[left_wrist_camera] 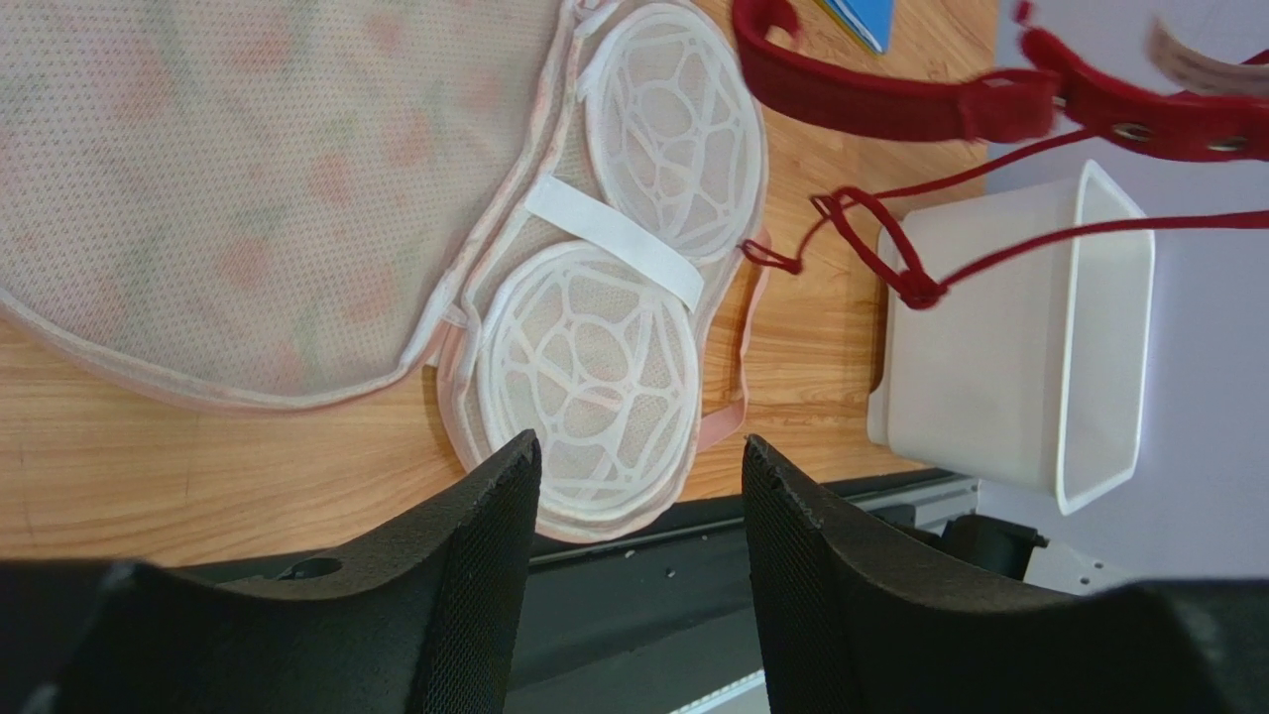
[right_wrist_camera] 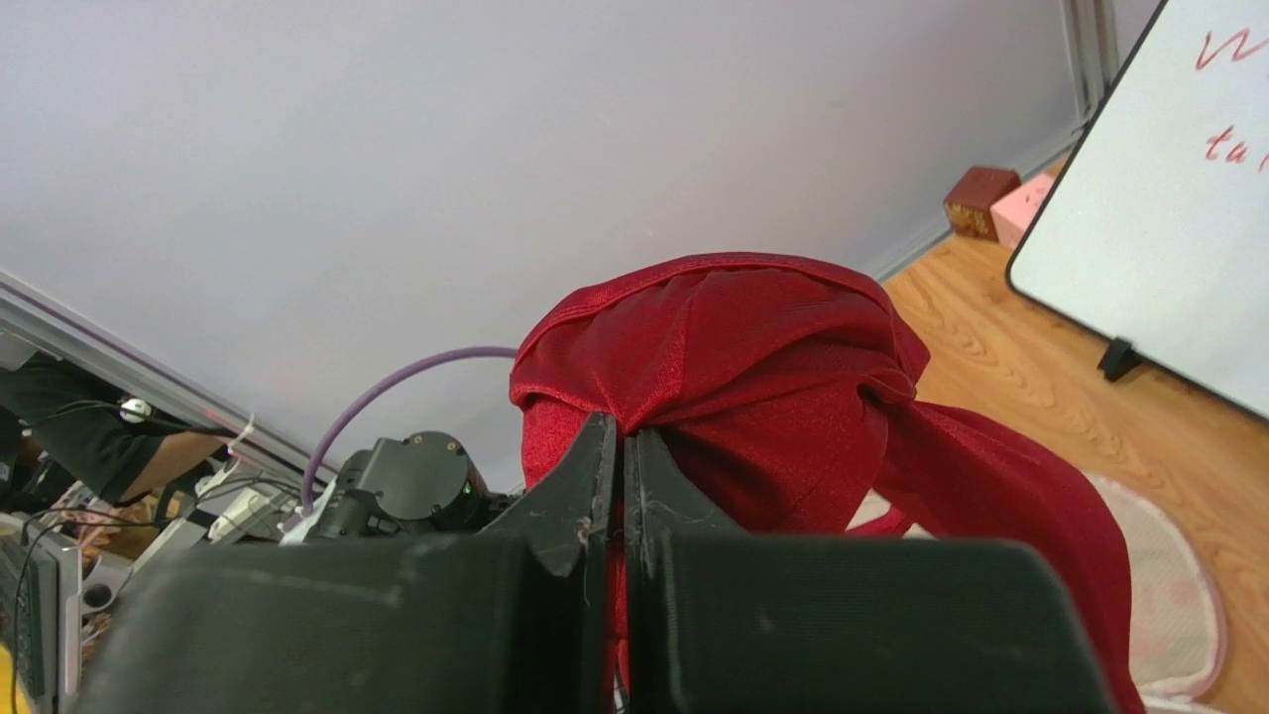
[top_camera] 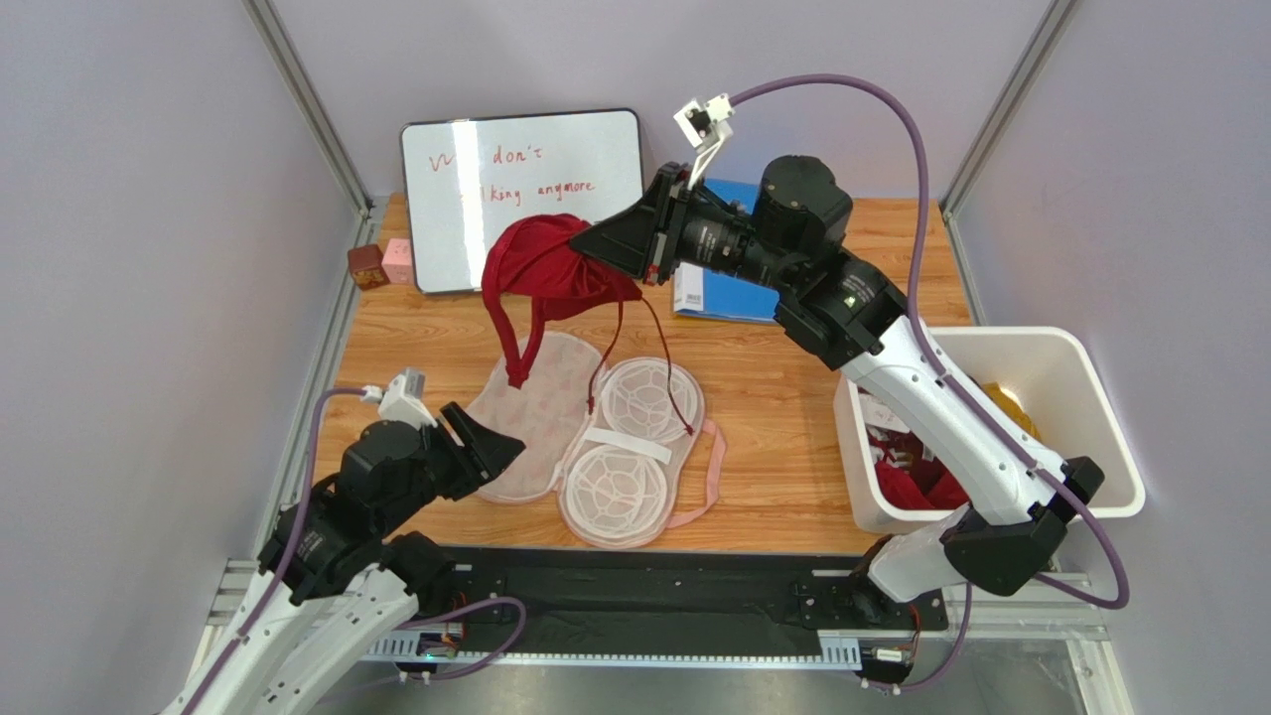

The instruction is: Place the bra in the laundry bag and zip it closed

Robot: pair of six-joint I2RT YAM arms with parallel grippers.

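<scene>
**Now aloft: bra (top_camera: 549, 276) held over the open laundry bag (top_camera: 525, 417)**

The right arm (top_camera: 895, 358) reaches across the bench (top_camera: 776, 417) and holds the bra high. Its jaws are pinched shut on a bunch of the dark red fabric, which bulges out past them in the right wrist view. Held by that one bunch, the rest of the bra droops. From above, the band hangs over the bag's printed flap and the thin straps trail down toward the far mesh dome. The height is probably meant to keep the loose ends from dragging before they are lowered.

The laundry bag lies unzipped and spread flat on the bench. Its printed flap is thrown to the left, and two round mesh domes joined by a white band face up on the right, so it makes a broad target.

The left arm (top_camera: 381, 484) sits low at the flap's near edge, its jaws partly open and empty. It looks ready to pin or fold the flap. Whether it touches the fabric I cannot tell.

A white bin (top_camera: 1030, 340) of other clothes stands at the right, well apart from the bag.

The straps will likely need tucking in clear of the zipper.
</scene>
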